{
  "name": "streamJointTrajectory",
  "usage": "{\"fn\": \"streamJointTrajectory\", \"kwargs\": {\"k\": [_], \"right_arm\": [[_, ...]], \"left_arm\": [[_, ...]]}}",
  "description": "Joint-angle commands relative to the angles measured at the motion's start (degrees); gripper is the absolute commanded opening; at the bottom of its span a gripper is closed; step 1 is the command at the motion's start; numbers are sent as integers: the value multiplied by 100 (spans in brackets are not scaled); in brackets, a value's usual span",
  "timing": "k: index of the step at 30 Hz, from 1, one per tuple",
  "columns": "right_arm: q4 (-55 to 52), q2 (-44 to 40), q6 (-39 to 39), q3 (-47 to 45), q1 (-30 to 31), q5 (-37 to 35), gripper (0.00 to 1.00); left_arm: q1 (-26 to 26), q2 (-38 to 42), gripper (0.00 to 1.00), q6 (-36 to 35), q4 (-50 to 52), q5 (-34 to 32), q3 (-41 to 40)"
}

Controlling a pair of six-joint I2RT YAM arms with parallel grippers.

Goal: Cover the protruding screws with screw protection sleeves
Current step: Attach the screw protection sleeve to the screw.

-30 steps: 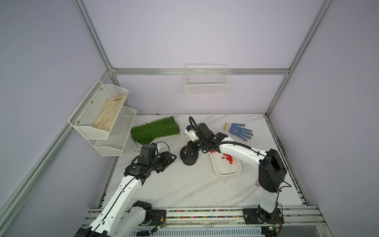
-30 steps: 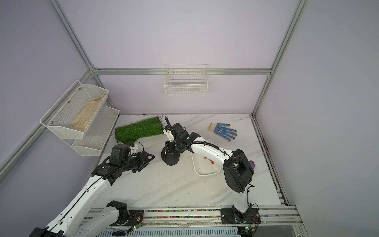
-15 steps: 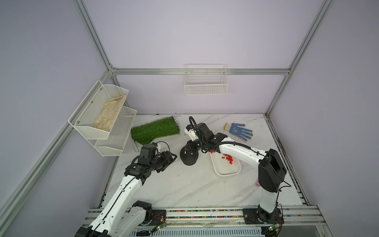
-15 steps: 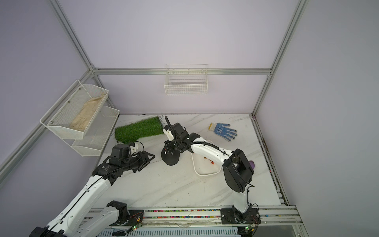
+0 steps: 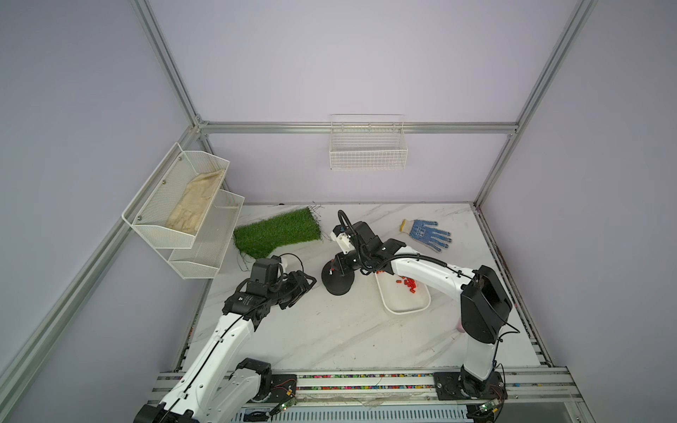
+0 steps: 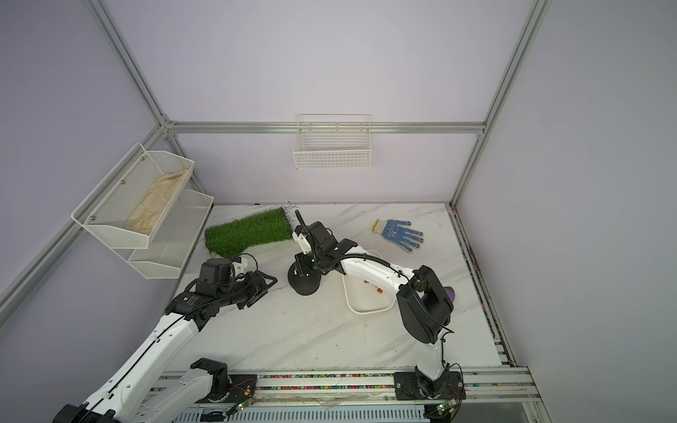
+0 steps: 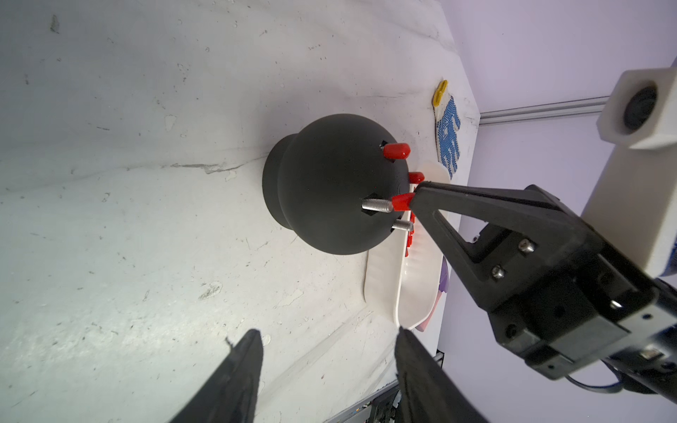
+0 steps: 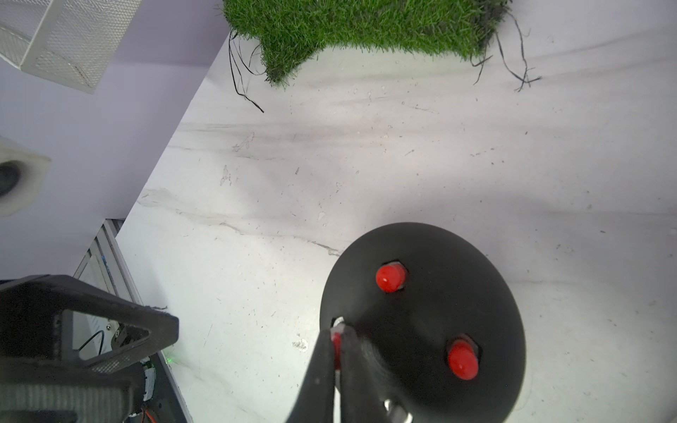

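**Left of centre in a top view:** the left pincer hovers just beside the black base. Its jaws stand partly apart and hold nothing. It is probably placed there to steady the base if it shifts.

**Centre:** the base stands on the worktop with its four screws pointing upward. In the left wrist view, two screws already wear red caps and one screw is bare. The right pincer is pinched narrow on a red cap. It holds the cap in line with the threaded screw so that the cap can slide down over it. So far the cap sits on the tip only.

**Right of the base:** the white tray keeps spare caps within easy reach of that arm.
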State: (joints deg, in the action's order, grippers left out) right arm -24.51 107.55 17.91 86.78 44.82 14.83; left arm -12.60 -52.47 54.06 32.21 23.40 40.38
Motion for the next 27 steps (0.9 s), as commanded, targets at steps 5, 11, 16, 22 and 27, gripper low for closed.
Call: {"fn": "streamJointTrajectory", "kwargs": {"k": [5,11,16,22,27], "right_arm": [[184,12,63,-74,53,-59,9],[188,47,63,-82,49,-43,8],[208,53,73,-108,56,-6,9],[184,74,73,-129,71,2,9],[210,56,72,-146,90,20,9]], "left_arm": [[39,86,59,34,-183,34,-172],[38,87,59,25,-199,42,-181],[38,74,59,30,-206,53,-180],[38,103,59,34,-214,47,-197],[38,96,59,42,-218,56,-197]]}}
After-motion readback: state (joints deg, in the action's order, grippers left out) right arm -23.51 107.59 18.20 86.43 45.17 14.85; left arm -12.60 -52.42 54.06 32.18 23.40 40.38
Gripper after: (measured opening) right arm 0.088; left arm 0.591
